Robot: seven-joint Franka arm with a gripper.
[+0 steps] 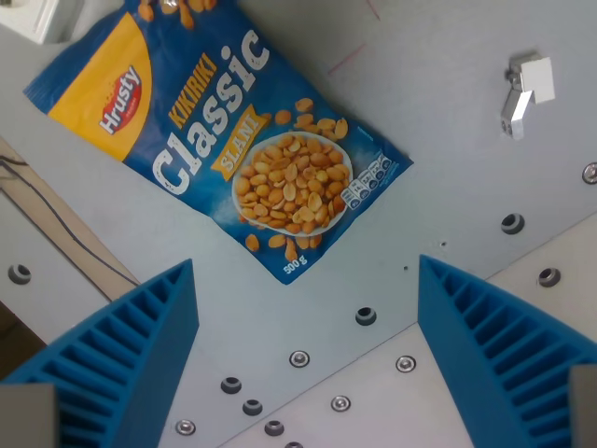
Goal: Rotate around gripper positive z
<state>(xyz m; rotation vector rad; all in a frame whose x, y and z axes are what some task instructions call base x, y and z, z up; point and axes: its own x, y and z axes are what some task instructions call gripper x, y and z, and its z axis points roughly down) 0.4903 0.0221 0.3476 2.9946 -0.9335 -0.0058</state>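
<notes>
A blue bag of peanuts, printed "Classic" with a yellow patch and a picture of a bowl of nuts, lies flat on the grey table, tilted diagonally across the upper left of the wrist view. My gripper hangs above the table just below the bag's lower corner. Its two blue ribbed fingers stand far apart at the bottom left and bottom right, open with nothing between them.
The grey table plate has several bolts and holes near the bottom. A small white bracket sits at the upper right. A dark cable and the table's edge run along the wrist view's left.
</notes>
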